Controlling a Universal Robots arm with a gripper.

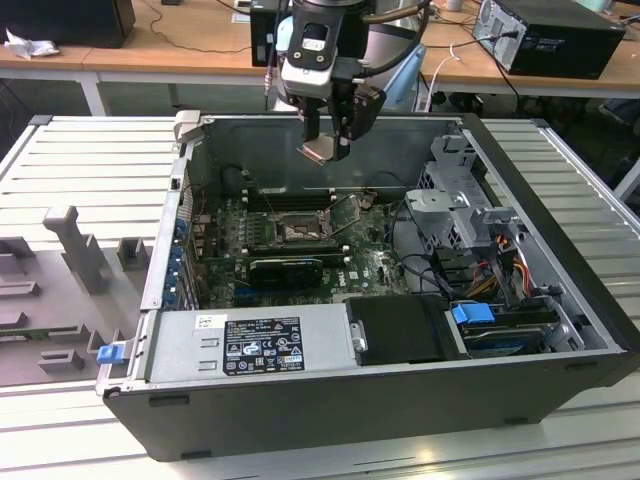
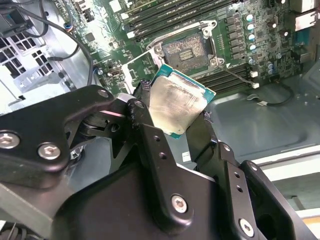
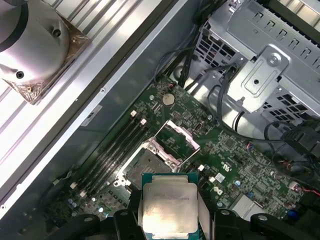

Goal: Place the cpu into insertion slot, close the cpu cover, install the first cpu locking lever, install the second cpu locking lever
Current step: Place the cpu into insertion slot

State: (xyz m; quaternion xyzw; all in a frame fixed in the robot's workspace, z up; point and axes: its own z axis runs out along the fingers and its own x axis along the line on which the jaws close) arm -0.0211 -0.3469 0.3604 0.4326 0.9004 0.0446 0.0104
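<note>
One open computer case [image 1: 330, 410], lying on its side on a slatted metal table [image 1: 90, 150]. Nearest, along the front wall: a silver power supply [image 1: 260, 340], then a black drive bay [image 1: 400, 330] with a blue latch [image 1: 473, 313]. Off at the exterior view's left, a grey moulded tray [image 1: 50, 290].

Further in, on the green motherboard [image 1: 375, 255]: a bank of black memory slots [image 1: 285, 268], just on the near side of the insertion slot [image 1: 297, 230]. Slot uncovered, dark contact field showing. Cpu cover [image 3: 185, 135] swung up off it, standing open on its hinge. Beyond the slot, a row of black memory slots [image 1: 285, 197]. At the exterior view's right, loose black cables [image 1: 400, 225] and a silver drive cage [image 1: 450, 200], close by the slot but not over it.

And up above the far part of the case, the gripper [image 1: 328, 148]. Black fingers [image 2: 145, 125] pinched tight on the cpu [image 2: 177, 105], one on each opposite edge. Pale metal top turned toward the wrist cameras, tilted. Cpu in the air, well apart from the slot.

Farthest back, a wooden desk [image 1: 200, 50] with another black computer [image 1: 560, 35].
</note>
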